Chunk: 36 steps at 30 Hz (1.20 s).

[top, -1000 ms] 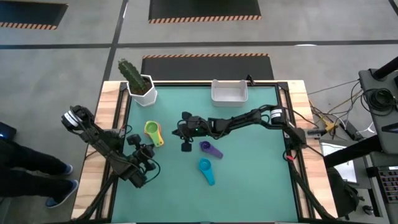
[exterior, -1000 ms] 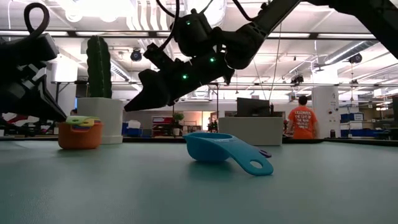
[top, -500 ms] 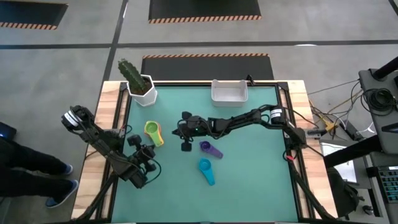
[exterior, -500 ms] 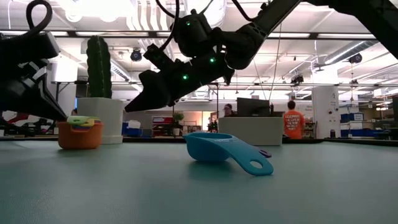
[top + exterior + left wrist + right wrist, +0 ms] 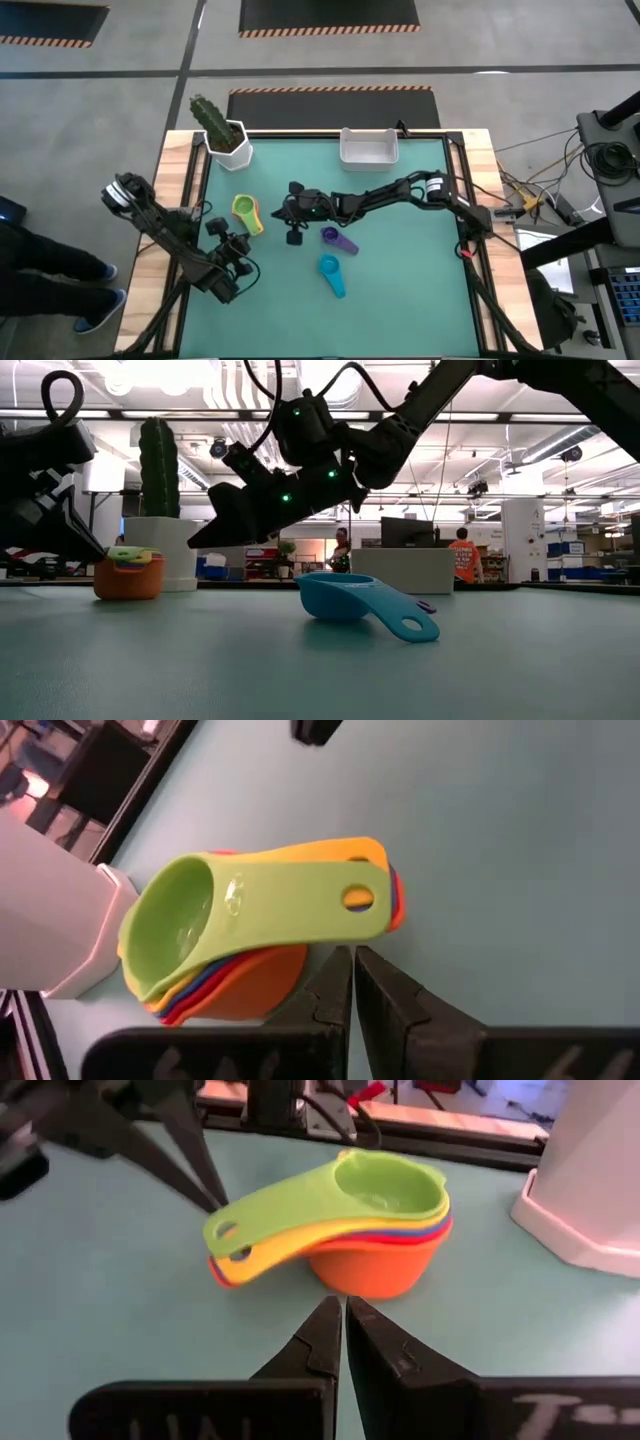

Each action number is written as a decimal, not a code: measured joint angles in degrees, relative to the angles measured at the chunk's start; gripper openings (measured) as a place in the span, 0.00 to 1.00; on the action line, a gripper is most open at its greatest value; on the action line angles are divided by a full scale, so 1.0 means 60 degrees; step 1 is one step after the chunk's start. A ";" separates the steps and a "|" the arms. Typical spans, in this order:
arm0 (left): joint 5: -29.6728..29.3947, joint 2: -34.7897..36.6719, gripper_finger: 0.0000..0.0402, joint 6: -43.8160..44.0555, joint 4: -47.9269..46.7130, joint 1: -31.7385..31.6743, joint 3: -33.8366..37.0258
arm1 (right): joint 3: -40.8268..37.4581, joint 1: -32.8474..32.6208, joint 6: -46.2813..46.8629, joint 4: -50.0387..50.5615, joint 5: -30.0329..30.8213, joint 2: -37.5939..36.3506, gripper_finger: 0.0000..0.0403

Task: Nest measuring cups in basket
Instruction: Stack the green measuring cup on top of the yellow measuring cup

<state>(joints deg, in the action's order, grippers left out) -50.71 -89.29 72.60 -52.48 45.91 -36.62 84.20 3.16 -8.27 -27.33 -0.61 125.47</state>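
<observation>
Cups [image 5: 245, 213] sit nested, green on top of an orange base, toward the worktop's left side below the cactus pot [image 5: 228, 143]; the purple cup [image 5: 337, 239] and teal cup [image 5: 331, 272] lie loose mid-worktop, and the basket [image 5: 369, 147] stands empty at the far edge. The right gripper [image 5: 296, 237] hovers between stack and purple cup, jaws clenched on nothing. The left gripper [image 5: 236, 246] waits just below the stack, clenched too. The stack's handles point toward the near edge; the purple cup looks nearest the right arm.
</observation>
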 joint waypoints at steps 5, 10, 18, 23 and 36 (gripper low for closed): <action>-0.0133 -0.0218 0.00 0.0111 0.0057 -0.0028 0.0000 | 0.0297 -0.0047 0.0028 -0.0242 0.0016 0.0337 0.02; -0.0134 -0.0436 0.00 0.0348 0.0091 -0.0036 0.0000 | 0.0660 -0.0074 0.0066 -0.0343 0.0017 0.0710 0.02; -0.0139 -0.0573 0.00 0.0353 0.0192 -0.0055 0.0000 | 0.1221 -0.0142 0.0156 -0.0302 0.0024 0.1223 0.02; -0.0197 -0.0541 0.00 0.0353 0.0292 -0.0058 0.0004 | 0.1326 -0.0153 0.0127 -0.0366 0.0024 0.1257 0.02; -0.0457 -0.0526 0.00 0.0351 0.0322 -0.0062 -0.0004 | 0.1333 -0.0208 0.0119 -0.0646 -0.0339 0.1257 0.02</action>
<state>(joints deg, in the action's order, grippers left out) -53.45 -92.44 74.71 -50.54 45.54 -36.64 92.20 1.91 -7.55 -31.20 -2.65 133.01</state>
